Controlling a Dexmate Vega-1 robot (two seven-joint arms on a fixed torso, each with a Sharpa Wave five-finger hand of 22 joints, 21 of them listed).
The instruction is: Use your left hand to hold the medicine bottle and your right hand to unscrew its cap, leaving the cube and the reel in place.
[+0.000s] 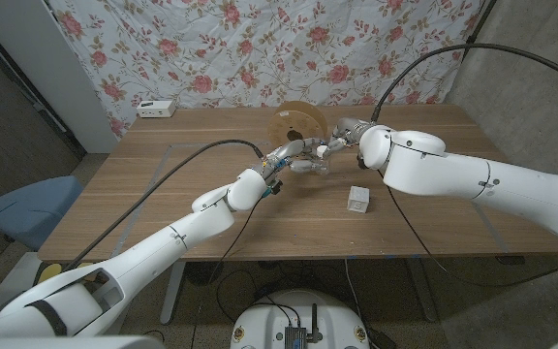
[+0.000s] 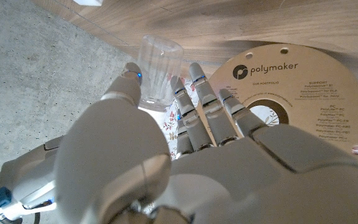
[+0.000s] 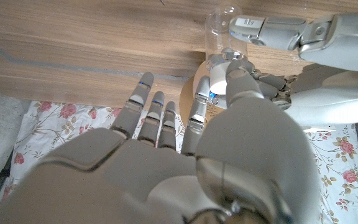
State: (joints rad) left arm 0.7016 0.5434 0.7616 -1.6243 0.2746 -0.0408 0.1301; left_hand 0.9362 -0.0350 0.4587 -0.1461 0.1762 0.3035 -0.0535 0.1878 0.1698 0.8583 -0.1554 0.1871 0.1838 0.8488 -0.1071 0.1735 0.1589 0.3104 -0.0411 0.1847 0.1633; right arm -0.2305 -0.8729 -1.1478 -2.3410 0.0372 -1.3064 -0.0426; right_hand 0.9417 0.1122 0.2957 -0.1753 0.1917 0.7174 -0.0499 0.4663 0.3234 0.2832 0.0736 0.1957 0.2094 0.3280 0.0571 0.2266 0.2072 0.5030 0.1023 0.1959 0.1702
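Observation:
The medicine bottle (image 2: 158, 70) is small and clear, and it is held up off the table just in front of the reel. My left hand (image 1: 294, 157) holds it, thumb (image 2: 127, 77) on one side and fingers (image 2: 197, 87) on the other. One left finger (image 3: 267, 28) lies across the bottle (image 3: 224, 31). My right hand (image 1: 343, 136) comes in from the right; its thumb (image 3: 234, 74) and a finger pinch the white cap (image 3: 218, 77), with the other fingers spread. The tan cardboard reel (image 1: 298, 120) stands on edge behind. The white cube (image 1: 358, 200) lies apart, at front right.
A white box (image 1: 156, 108) sits at the table's back left corner. A floral cloth hangs behind the table, and a blue chair (image 1: 29, 207) stands at the left. Black cables trail over the table beside both arms.

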